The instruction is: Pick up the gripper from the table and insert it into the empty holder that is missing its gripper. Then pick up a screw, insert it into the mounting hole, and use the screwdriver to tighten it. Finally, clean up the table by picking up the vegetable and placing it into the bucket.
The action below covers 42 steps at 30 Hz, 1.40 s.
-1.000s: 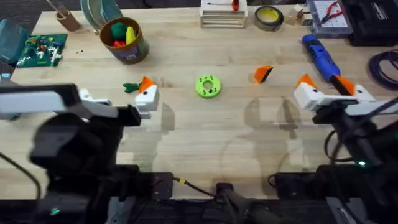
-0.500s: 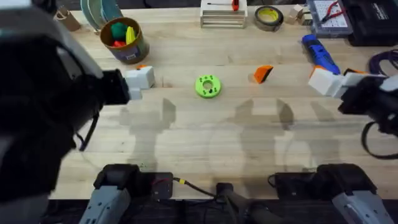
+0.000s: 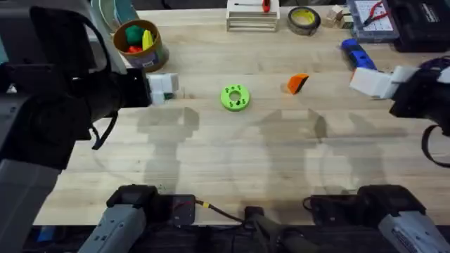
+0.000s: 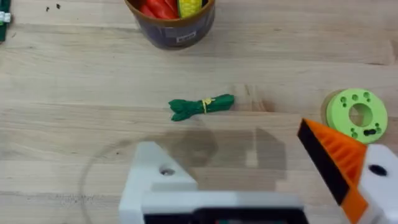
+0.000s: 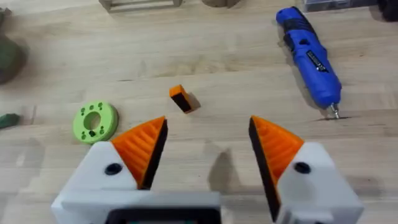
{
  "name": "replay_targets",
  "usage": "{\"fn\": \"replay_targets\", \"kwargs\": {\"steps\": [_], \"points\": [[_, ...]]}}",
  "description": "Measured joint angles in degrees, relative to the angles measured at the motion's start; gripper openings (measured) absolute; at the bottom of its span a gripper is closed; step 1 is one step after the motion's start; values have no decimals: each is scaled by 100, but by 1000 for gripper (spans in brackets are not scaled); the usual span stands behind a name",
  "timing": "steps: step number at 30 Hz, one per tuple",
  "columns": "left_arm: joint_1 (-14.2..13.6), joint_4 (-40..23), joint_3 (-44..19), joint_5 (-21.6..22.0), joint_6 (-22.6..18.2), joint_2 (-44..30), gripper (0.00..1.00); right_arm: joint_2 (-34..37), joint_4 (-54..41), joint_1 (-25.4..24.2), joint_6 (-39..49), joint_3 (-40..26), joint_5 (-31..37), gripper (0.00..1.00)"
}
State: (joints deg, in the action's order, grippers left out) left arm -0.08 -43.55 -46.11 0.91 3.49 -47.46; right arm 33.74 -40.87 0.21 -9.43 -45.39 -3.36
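The loose orange gripper (image 3: 298, 83) (image 5: 181, 98) lies on the table right of centre, apart from both arms. My left gripper (image 4: 227, 143) (image 3: 160, 88) is open and empty above the dark-green vegetable (image 4: 201, 106). One of its fingers is the bare white holder (image 4: 155, 180); the other carries an orange wedge (image 4: 336, 158). The tan bucket (image 3: 139, 43) (image 4: 171, 18) stands just beyond the vegetable. My right gripper (image 5: 207, 124) (image 3: 373, 82) hangs open and empty, with orange pads on both fingers, near the blue screwdriver (image 5: 309, 56) (image 3: 355, 53).
A lime-green disc with holes (image 3: 235, 97) sits mid-table. Along the far edge stand a white rack (image 3: 253, 15) with a red-handled tool (image 3: 266, 5), a yellow tape roll (image 3: 304, 19) and a parts case (image 3: 376, 17).
Both arms have risen and swung toward the far side. The left arm now looms large under the overhead camera and covers the vegetable there. Nothing was picked up.
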Motion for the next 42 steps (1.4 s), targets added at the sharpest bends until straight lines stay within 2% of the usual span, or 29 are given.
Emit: {"fn": "replay_targets", "kwargs": {"steps": [7, 16, 21, 32, 37, 39, 42], "points": [[0, 0, -2, 2, 0, -369, 992, 0, -34, 0, -2, 0, -61, 855], [0, 66, -2, 2, 0, -1505, 992, 0, -126, 0, -2, 0, -61, 855], [0, 126, -2, 2, 0, -1849, 992, 0, -126, 0, -2, 0, -61, 854], [0, 901, 10, 4, 0, -2738, 992, 0, -139, 0, -2, 0, -61, 854], [0, 1036, 15, 4, 1, -2780, 986, 0, -139, 0, -2, 0, -61, 854], [0, 1000, 15, 6, 5, -2780, 893, 0, -139, 0, -2, 0, -59, 855], [0, 951, 15, 6, 20, -2780, 453, 0, -141, 0, -2, 0, -59, 855]]}}
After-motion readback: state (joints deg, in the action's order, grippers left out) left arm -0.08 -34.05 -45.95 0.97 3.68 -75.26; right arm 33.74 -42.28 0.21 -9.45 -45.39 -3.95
